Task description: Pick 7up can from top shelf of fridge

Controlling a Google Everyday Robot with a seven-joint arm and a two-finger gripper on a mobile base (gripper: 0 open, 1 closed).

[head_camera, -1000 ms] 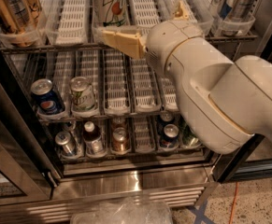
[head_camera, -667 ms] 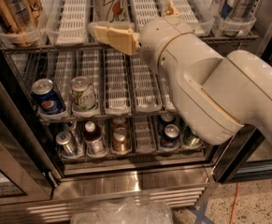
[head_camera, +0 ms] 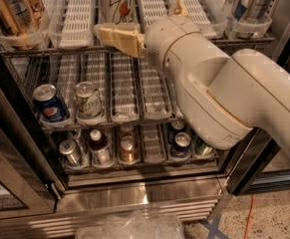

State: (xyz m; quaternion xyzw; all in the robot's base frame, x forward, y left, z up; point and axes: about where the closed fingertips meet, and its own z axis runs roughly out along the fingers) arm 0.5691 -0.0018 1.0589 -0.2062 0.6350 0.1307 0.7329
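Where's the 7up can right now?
Camera view, top centre: the 7up can stands on the top shelf, just behind the gripper, right of the gold can.

gripper [head_camera: 115, 37] just beside 7up can [head_camera: 115, 4]

Jaws before 7up can [head_camera: 115, 4] on top shelf [head_camera: 77, 15].

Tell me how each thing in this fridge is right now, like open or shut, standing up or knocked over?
Fridge: door open.
7up can: standing upright at the front of the top shelf.
Gripper: right in front of the 7up can, at the shelf's front edge.
Pepsi can: standing, middle shelf.
Green can: standing beside the Pepsi can.
Gold can: standing, top shelf, far left.
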